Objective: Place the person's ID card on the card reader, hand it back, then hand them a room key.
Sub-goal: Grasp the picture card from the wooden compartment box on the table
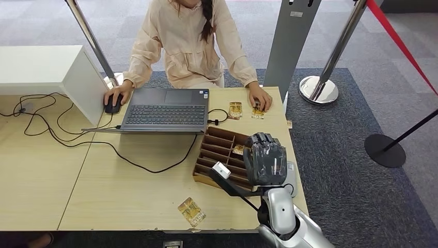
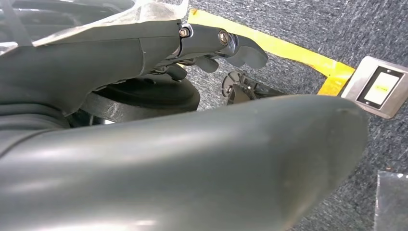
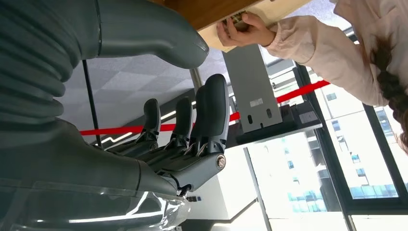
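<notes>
In the head view the right hand (image 1: 265,159) hovers empty, fingers partly curled, over the wooden card box (image 1: 223,155) near the table's (image 1: 129,191) right edge, while the ID card (image 1: 257,110), probably the one under the person's hand (image 1: 260,97) at the far edge, could slide off if snatched; the left wrist view shows the left hand (image 2: 211,48) hanging empty, fingers extended, above the floor; the right wrist view confirms bent fingers (image 3: 211,115).

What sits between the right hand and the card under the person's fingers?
Nothing solid. The right hand hovers partly closed over the wooden organizer, and bare table separates it from the card. However, the person's hand rests on that card.
</notes>
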{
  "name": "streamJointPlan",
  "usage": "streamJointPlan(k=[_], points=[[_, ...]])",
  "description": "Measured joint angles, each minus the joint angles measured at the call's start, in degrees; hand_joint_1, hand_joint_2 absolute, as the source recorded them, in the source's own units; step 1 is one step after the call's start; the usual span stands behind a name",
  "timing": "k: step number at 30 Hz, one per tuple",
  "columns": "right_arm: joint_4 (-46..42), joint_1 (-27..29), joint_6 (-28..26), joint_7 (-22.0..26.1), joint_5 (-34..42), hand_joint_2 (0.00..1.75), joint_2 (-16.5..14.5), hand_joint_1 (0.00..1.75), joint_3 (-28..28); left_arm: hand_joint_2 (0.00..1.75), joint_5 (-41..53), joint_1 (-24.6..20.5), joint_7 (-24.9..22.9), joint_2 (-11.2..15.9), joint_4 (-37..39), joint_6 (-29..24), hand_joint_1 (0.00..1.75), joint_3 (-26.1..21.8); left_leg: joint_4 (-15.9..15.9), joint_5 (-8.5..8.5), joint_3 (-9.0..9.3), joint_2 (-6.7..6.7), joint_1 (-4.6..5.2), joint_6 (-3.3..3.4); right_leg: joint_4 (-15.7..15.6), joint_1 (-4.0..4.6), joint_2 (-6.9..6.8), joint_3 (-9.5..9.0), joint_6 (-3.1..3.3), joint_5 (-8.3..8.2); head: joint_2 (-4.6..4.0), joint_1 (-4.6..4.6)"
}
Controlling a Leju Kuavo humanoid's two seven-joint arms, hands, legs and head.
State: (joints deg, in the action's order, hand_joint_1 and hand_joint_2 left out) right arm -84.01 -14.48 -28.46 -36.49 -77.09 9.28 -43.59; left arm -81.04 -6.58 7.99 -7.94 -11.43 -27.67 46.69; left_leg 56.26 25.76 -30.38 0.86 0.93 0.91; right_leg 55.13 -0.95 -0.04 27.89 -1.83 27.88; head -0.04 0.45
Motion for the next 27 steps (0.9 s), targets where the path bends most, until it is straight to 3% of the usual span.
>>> streamJointPlan(k=[4, 8, 11, 22, 27], points=[[-2.2, 1.1, -0.3, 0.0, 0.2, 1.75, 0.4, 0.92, 1.1, 0.0, -0.1, -0.1, 0.3, -0.1, 0.0, -0.1, 0.0, -0.2, 0.0, 0.0, 0.0, 0.0, 0.01, 0.0, 0.0, -0.01, 0.0, 0.0, 0.0, 0.0, 0.0, 0.0], [-3.2, 1.6, -0.2, 0.3, 0.7, 1.75, 0.6, 0.29, 1.7, 0.0, -0.2, -0.2, 0.5, -0.2, 0.0, -0.1, 0.0, -0.4, 0.0, 0.0, 0.01, 0.01, 0.01, 0.0, 0.0, -0.01, 0.0, -0.01, 0.0, 0.0, 0.0, 0.0], [-3.2, 1.6, 0.3, 0.6, 1.0, 1.75, 0.7, 0.18, 2.0, 0.0, -0.3, -0.2, 0.6, -0.3, 0.0, -0.1, 0.0, -0.5, 0.0, 0.0, 0.0, 0.02, 0.02, 0.0, 0.0, -0.02, 0.0, -0.01, 0.0, 0.0, 0.0, 0.0], [-1.1, -0.1, 3.8, 1.5, 3.0, 1.75, -0.1, 0.17, 1.7, 0.0, -0.4, -0.2, 0.5, -0.3, 0.0, 0.0, 0.0, -0.6, 0.0, 0.0, -0.02, 0.05, 0.03, 0.0, 0.0, -0.03, 0.0, -0.01, 0.0, 0.0, 0.0, -0.01], [1.6, -1.2, 4.6, 1.6, 4.5, 1.75, -0.9, 0.54, 1.3, 0.0, -0.4, -0.2, 0.7, -0.3, 0.0, 0.0, 0.0, -0.6, 0.0, 0.0, -0.03, 0.07, 0.04, 0.0, 0.0, -0.03, 0.0, -0.01, 0.0, 0.0, 0.0, 0.0]])
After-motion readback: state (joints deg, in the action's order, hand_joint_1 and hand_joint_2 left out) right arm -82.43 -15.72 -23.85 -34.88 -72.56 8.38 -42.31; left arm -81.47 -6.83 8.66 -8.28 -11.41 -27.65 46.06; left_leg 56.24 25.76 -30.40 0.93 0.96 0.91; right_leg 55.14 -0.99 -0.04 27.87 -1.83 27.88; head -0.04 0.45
